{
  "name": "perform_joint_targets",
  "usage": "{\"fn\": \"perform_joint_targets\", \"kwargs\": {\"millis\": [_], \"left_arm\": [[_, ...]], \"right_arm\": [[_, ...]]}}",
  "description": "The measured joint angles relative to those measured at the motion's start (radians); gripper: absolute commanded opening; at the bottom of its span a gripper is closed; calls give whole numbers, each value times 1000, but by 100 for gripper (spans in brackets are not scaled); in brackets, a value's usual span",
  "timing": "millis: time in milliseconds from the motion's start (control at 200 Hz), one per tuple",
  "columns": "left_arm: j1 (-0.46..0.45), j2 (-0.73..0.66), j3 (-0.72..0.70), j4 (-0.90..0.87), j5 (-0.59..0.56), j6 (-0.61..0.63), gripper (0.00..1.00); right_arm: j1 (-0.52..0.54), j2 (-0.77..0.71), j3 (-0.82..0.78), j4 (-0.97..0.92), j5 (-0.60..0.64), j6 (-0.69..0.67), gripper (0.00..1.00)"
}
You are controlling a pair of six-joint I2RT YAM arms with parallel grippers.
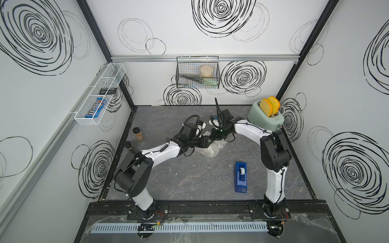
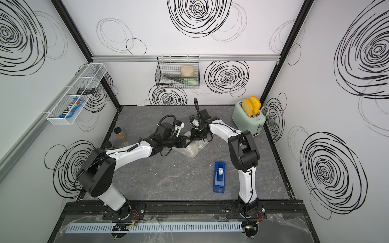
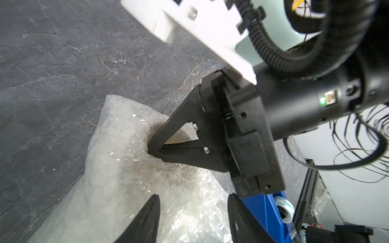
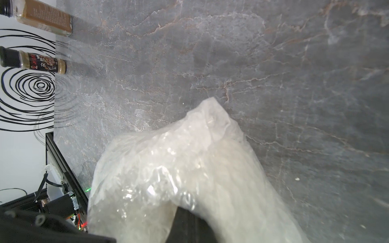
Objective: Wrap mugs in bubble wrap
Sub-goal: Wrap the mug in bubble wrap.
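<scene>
Bubble wrap (image 1: 212, 150) lies bundled mid-worktop (image 1: 189, 178), between the two arms. The mug is not clearly visible under it. The right end effector (image 3: 152, 150) is clenched on a fold of the wrap. The left end effector (image 3: 193, 196), released with jaws apart, hangs just above the bundle, which lies directly ahead of it.

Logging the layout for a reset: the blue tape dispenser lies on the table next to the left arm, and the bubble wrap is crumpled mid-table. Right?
Not quite. Both top views show the blue tape dispenser lying next to the right arm, not the left. The bubble wrap is crumpled mid-table, as you said.
</scene>
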Motion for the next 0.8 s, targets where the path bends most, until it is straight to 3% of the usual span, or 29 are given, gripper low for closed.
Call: {"fn": "perform_joint_targets", "kwargs": {"millis": [170,330,801], "left_arm": [[57,0,-15,60,74,-62,27],[70,21,5,54,76,-63,0],[-35,149,159,-149,-118,30,0]], "right_arm": [[1,2,4,-2,3,0,0],[6,7,10,-4,4,0,0],[6,9,18,-9,5,1,0]]}}
